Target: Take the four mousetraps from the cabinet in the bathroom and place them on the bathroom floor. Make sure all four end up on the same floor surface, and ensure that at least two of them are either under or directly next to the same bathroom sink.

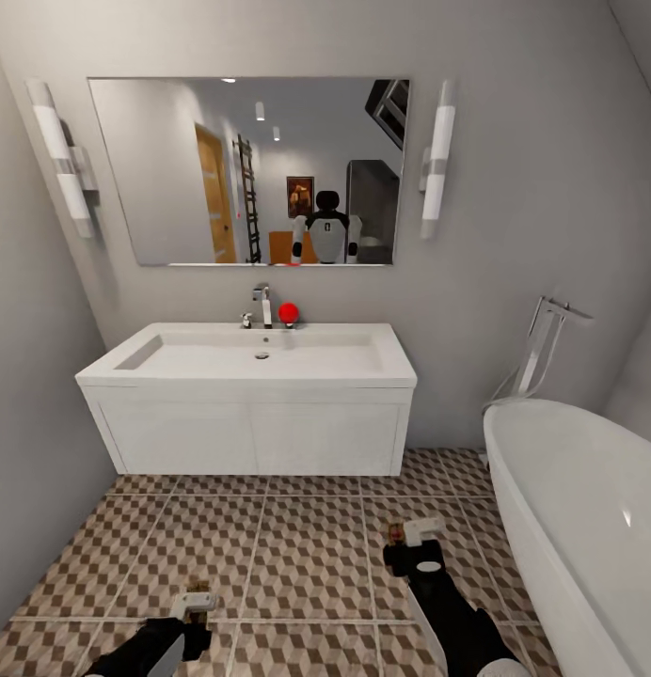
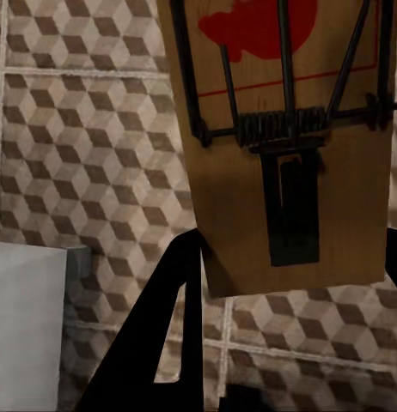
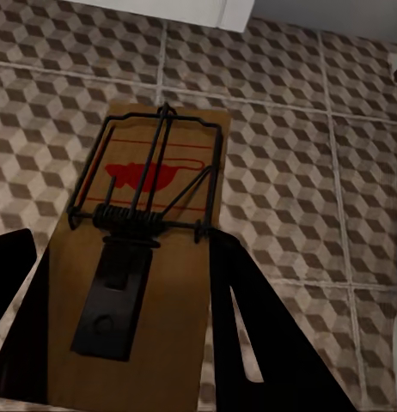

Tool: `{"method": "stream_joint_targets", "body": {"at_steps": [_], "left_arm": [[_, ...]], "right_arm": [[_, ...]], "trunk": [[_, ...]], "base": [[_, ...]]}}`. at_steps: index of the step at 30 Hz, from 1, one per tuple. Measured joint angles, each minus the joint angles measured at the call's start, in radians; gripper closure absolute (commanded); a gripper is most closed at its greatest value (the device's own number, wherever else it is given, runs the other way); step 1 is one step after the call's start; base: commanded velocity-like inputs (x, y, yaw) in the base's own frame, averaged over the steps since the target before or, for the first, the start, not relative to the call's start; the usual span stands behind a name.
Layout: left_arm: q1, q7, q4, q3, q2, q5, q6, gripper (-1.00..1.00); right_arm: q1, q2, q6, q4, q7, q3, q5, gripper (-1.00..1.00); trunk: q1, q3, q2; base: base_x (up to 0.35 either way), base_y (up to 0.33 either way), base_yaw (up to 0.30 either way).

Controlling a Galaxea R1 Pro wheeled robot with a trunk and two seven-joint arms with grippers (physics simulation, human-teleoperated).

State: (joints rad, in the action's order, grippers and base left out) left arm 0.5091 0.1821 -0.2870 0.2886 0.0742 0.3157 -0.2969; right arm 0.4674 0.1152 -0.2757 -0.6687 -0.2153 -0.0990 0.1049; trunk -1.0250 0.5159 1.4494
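Note:
I face the white sink (image 1: 260, 357) on its wall-hung vanity (image 1: 250, 437), across the cube-patterned bathroom floor (image 1: 297, 555). My left gripper (image 1: 196, 602) hangs low above the tiles, shut on a tan mousetrap (image 1: 199, 590). The left wrist view shows that trap (image 2: 284, 146) close up, with its wire frame and red spot, clamped in the left gripper (image 2: 293, 249). My right gripper (image 1: 415, 538) is nearer the vanity, shut on a second mousetrap (image 1: 398, 536). In the right wrist view this board (image 3: 138, 257) sits flat in the right gripper (image 3: 125, 240). The cabinet is in view.
A white oval bathtub (image 1: 589, 527) with a chrome floor filler (image 1: 542, 348) stands at the right. The grey wall (image 1: 24, 376) closes in on the left. A chrome faucet (image 1: 261, 306) and a red ball (image 1: 288, 313) sit on the basin's back edge, under a mirror (image 1: 250, 169).

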Motion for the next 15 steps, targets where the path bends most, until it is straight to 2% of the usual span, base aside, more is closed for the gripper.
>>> {"method": "stream_joint_targets", "body": {"at_steps": [4,12,15], "left_arm": [[0.0,-0.002,-0.043,0.002,-0.015,0.0,-0.017,1.0],[0.0,-0.004,-0.196,0.004,-0.023,0.0,-0.026,1.0],[0.0,-0.003,-0.222,0.005,-0.024,0.0,-0.028,1.0]], "right_arm": [[0.0,0.0,-0.038,-0.022,0.001,0.0,0.0,1.0],[0.0,0.001,-0.041,-0.066,0.005,-0.002,0.0,1.0],[0.0,0.001,-0.042,-0.08,0.005,-0.002,0.0,1.0]], "trunk": [[0.0,0.0,0.0],[0.0,0.0,0.0],[0.0,0.0,0.0]], "base": [[0.0,0.0,0.0],[0.0,0.0,0.0],[0.0,0.0,0.0]]}}
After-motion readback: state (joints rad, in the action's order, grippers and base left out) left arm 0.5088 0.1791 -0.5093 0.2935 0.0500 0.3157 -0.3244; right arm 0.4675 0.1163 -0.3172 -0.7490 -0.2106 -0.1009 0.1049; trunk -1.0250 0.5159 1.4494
